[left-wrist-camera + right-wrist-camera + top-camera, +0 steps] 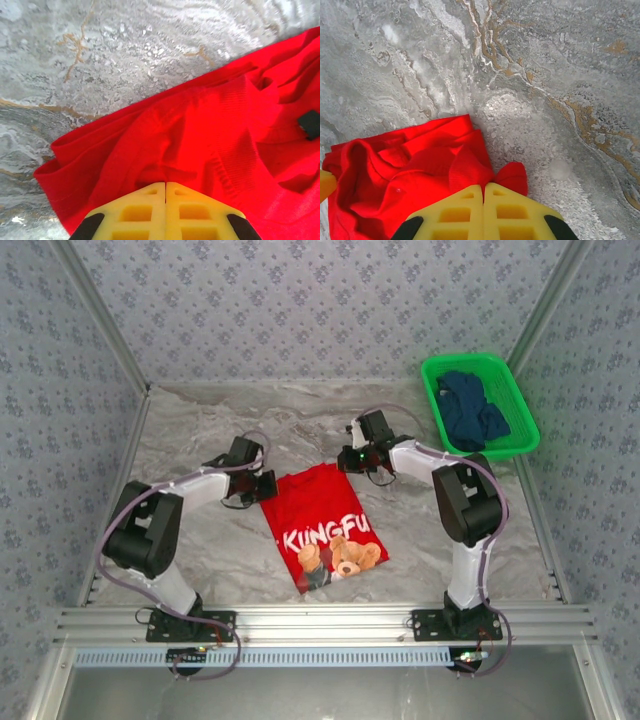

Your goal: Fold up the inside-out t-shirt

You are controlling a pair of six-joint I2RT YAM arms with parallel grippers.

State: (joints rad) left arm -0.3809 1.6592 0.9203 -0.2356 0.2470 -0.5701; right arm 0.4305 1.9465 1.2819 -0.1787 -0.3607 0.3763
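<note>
Top external view: the bright red short-sleeved cloth t-shirt with a cartoon print [325, 525] lies flat mid-worktop [200, 440]. Both the left pincer [165, 187] and the right pincer [483, 189] are clamped on its far corners (cloth puckers there). It looks soft, light and limp, so corners and edges suit best.

One bright red short-sleeved cloth t-shirt [325, 525] lies on the single grey marbled tabletop [190, 440]. There is one bright green plastic mesh basket [465, 360], and it holds one dark navy-blue cloth garment [472, 410]. Two white-and-black robot arms stand at the near edge, the left arm [195, 488] and the right arm [420, 455]. Each carries one yellow-fingered claw, the left claw [266, 485] and the right claw [349, 458], making two claws in all.
</note>
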